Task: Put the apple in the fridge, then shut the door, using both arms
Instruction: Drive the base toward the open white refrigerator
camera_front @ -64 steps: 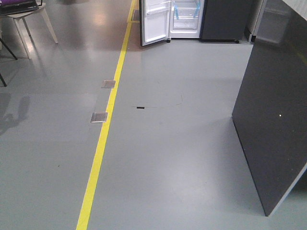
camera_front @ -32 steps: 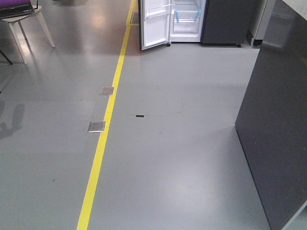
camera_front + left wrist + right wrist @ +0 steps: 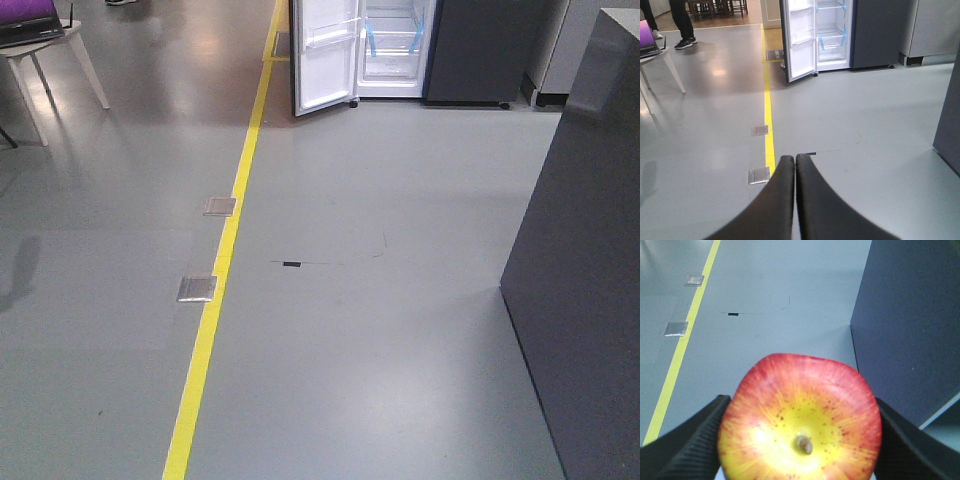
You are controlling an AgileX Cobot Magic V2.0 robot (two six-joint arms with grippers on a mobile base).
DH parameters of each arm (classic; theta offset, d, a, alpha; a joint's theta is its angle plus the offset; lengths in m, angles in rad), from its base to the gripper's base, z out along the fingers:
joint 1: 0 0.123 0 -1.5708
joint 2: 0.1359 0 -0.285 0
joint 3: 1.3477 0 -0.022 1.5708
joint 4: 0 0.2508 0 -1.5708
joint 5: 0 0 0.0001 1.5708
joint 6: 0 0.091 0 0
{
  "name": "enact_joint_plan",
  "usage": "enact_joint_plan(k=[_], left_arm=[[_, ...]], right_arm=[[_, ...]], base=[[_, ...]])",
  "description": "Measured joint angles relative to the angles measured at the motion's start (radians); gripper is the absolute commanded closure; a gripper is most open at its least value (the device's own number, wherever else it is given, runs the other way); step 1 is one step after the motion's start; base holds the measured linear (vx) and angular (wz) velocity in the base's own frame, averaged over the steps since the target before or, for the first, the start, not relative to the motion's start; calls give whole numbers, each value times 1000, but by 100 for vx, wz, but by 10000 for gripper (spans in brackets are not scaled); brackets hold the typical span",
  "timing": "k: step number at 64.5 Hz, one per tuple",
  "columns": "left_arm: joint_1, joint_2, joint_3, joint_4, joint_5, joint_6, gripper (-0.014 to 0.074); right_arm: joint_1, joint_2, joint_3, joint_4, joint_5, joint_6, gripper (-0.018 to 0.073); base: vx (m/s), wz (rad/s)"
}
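The red and yellow apple (image 3: 800, 415) fills the right wrist view, stem end towards the camera, with my right gripper (image 3: 801, 412) shut on it from both sides. My left gripper (image 3: 794, 159) is shut on nothing, its black fingers pressed together over the grey floor. Far ahead stands the fridge (image 3: 392, 50) with its white interior and blue-taped shelves showing; the same fridge (image 3: 832, 32) is in the left wrist view. Its door (image 3: 324, 55) is swung open to the left, white inside facing me, and that door (image 3: 800, 40) also shows in the left wrist view.
A dark grey cabinet (image 3: 580, 260) stands close on the right, cabinet side (image 3: 910, 315) beside the apple. A yellow floor line (image 3: 225, 250) runs towards the fridge, with two metal floor plates (image 3: 197, 288) by it. A chair (image 3: 50, 60) and a person's legs (image 3: 680, 22) are at far left.
The front view has advanced towards the fridge: the floor plates and black mark slid down the frame, the fridge shows more, and the cabinet shifted right.
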Motion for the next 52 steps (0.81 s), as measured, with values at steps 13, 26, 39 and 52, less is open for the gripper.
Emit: enact_joint_plan(k=[13, 26, 39, 52], left_arm=[[0, 0, 0, 0, 0, 0, 601], [0, 0, 0, 0, 0, 0, 601], [0, 0, 0, 0, 0, 0, 601], [0, 0, 0, 0, 0, 0, 601]], right_arm=[[0, 0, 0, 0, 0, 0, 459], [0, 0, 0, 0, 0, 0, 459], [0, 0, 0, 0, 0, 0, 459], [0, 0, 0, 0, 0, 0, 459]], base=[[21, -3], [18, -3], [18, -3], [18, -1]])
